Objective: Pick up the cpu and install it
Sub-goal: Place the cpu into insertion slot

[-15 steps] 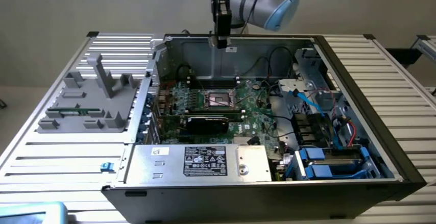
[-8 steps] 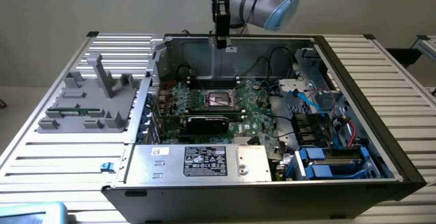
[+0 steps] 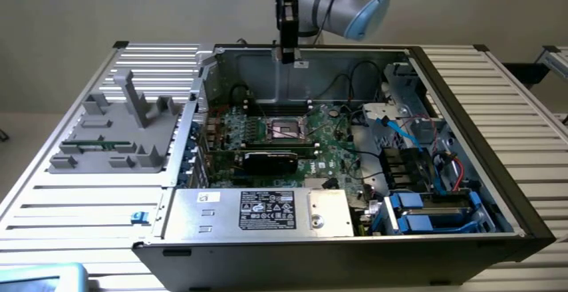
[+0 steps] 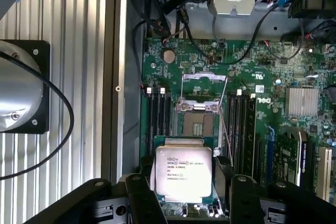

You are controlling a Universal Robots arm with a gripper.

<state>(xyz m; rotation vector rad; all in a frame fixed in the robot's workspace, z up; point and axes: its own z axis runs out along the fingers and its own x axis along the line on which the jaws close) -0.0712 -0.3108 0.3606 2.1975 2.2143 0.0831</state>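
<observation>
The black two-finger gripper [image 3: 288, 54] hangs in the upper centre of the exterior view, above the rear wall of the open black computer case [image 3: 497, 192] and well clear of the green motherboard [image 3: 333, 152].

In the wrist view its black fingers [image 4: 140, 195] are pinched on two opposite edges of the cpu [image 4: 184, 174], a flat square chip with a silver metal lid on a thin green rim.

The cpu is lifted off all surfaces. Its lid faces the wrist camera, and its printed lines run from one finger towards the other. The outline is close to square, so no long axis can be told apart.

The metal-framed socket [image 3: 286, 129] lies at the centre of the motherboard with its frame swung up. It is apart from the cpu.

A silver box with a dark label [image 3: 257, 211] sits in the case at lower centre. A grey moulded tray [image 3: 116, 136] rests on the slatted table [image 3: 506, 99] at left.
</observation>
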